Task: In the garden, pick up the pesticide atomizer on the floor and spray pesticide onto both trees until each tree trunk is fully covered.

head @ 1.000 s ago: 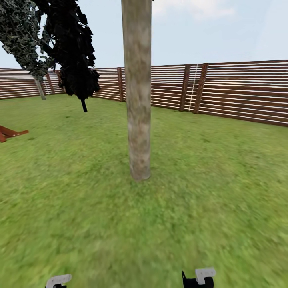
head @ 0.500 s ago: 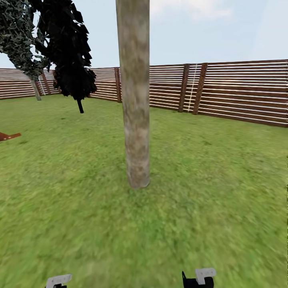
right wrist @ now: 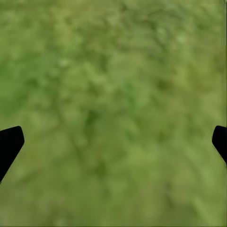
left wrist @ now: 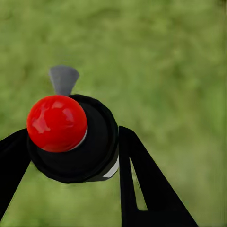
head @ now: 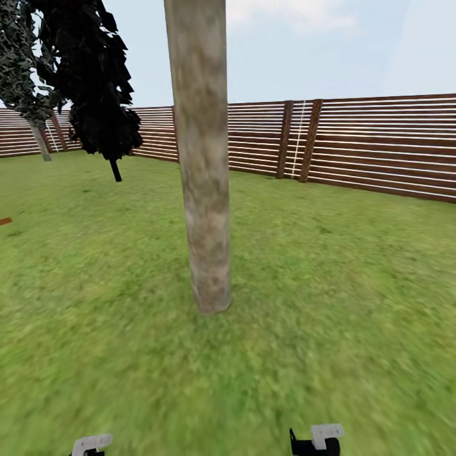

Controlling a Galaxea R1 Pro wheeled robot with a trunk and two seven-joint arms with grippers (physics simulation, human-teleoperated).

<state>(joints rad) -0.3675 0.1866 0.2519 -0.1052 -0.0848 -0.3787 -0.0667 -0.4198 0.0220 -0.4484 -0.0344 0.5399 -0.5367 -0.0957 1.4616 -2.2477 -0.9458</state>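
left gripper (left wrist: 71,156) clamps the unlabelled pesticide atomizer (left wrist: 71,137); right gripper (right wrist: 113,142) is spread over grass (right wrist: 113,94); tree trunk (head: 201,190) stands mid-lawn

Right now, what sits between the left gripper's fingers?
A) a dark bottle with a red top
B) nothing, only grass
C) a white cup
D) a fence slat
A: the left wrist view shows the pesticide atomizer, red-topped and dark-bodied, clamped in the left gripper.

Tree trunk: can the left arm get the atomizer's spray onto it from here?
Probably yes. The left claw holds the atomizer, and only open grass lies before the tree trunk; the remaining gap may need closing.
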